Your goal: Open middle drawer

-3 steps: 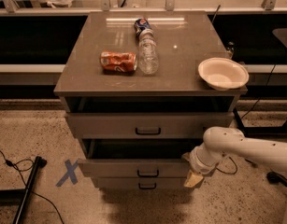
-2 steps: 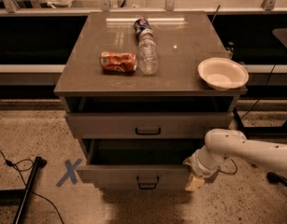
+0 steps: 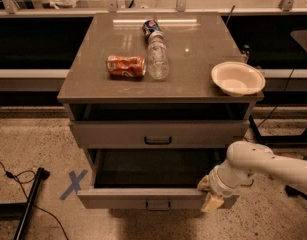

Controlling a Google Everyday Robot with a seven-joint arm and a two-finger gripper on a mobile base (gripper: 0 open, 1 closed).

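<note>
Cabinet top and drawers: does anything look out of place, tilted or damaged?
Yes. The orange can lies on its side and looks crushed, and the plastic bottle lies flat beside it. The white bowl seems to hang over the top's right edge. The middle drawer stands pulled out, with the tool at its right front corner.

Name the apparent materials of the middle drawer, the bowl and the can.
Middle drawer: likely painted metal or laminate, matte grey front. Bowl: paper or foam, dull off-white. Can: thin metal, dented, shiny. Tool sits at the drawer's right front corner.
</note>
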